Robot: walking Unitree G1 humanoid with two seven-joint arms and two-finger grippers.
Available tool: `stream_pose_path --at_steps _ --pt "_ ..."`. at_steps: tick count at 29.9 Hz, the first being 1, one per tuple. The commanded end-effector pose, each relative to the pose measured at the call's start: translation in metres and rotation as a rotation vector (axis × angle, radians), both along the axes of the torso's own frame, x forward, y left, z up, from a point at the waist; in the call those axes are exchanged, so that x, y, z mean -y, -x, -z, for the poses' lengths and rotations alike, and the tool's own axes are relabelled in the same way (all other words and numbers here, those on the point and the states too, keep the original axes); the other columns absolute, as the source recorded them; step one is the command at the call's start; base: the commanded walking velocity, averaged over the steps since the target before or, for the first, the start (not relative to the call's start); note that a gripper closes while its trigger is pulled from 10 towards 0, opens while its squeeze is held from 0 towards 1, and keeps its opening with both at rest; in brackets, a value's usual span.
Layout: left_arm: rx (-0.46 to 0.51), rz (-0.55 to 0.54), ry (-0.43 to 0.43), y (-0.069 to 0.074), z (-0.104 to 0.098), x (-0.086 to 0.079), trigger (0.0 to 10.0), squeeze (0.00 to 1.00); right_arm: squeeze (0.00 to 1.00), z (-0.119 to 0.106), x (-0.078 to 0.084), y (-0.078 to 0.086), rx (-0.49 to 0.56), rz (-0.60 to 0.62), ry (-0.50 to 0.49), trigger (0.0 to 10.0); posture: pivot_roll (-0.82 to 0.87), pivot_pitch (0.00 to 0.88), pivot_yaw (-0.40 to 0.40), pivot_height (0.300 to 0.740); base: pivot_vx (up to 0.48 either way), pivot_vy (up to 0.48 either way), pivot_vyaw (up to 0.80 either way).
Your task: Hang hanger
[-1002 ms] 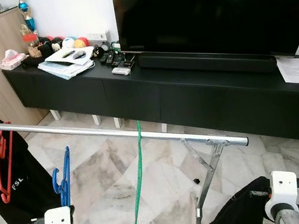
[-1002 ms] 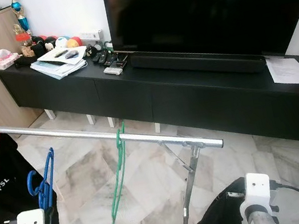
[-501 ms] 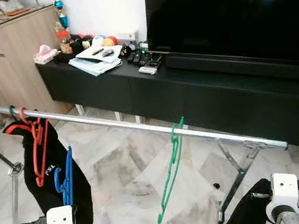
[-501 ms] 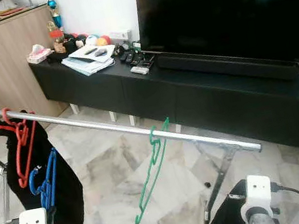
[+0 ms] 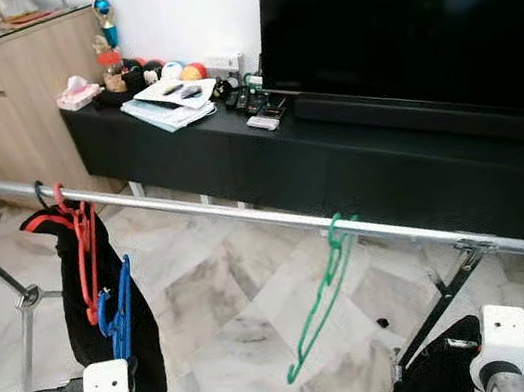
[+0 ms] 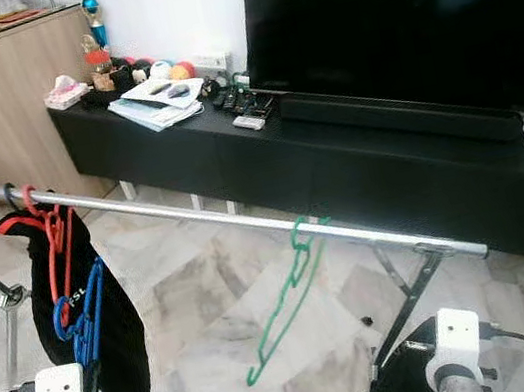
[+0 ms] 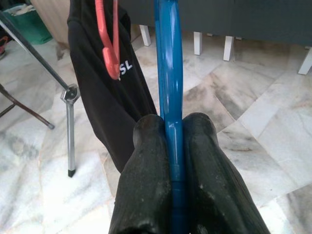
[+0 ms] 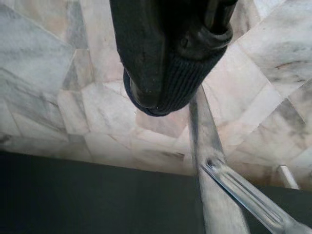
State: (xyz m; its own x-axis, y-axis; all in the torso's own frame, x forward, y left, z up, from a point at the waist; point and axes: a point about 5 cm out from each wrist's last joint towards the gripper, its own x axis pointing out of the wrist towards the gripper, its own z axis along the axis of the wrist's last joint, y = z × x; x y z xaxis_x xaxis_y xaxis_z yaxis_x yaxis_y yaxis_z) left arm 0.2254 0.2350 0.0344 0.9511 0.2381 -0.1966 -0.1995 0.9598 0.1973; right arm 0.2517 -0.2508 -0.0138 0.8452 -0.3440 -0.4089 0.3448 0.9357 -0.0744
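Left tool (image 7: 170, 146) pinches blue hanger (image 7: 168, 73); green hanger (image 5: 323, 297) hangs on rail (image 5: 245, 216).

A long silver rail (image 5: 245, 214) is held up on folding metal legs (image 5: 24, 329) over the marble floor (image 5: 209, 297). A green hanger (image 5: 322, 292) is hooked on the rail near its right end. A red hanger (image 5: 80, 248) with a black garment (image 5: 81, 319) is hung near the left end. Papers (image 5: 170, 106) and small toys are laid on the long black counter (image 5: 234, 150) behind.
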Motion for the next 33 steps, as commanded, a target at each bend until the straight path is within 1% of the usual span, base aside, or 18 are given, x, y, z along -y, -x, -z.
stream_pose_path --at_steps 1,19,33 --pt "0.001 0.012 0.014 0.0 -0.0012 0.0028 10.0 0.0 0.0 -0.0033 0.0095 -0.0004 -0.002 0.033 0.019 10.0 0.1 0.0 -0.025 0.74 0.0 0.251 0.0" --pt "0.004 -0.006 0.024 0.0015 -0.0017 0.0023 10.0 0.0 0.0 -0.0109 0.0122 -0.0075 0.032 0.05 0.019 10.0 0.1 0.0 -0.03 0.74 0.0 0.253 0.0" --pt "0.005 -0.01 0.028 0.0043 -0.0026 0.0003 10.0 0.0 0.0 -0.0107 0.0116 -0.0077 0.03 0.058 0.017 10.0 0.1 0.0 -0.03 0.74 0.0 0.255 0.0"
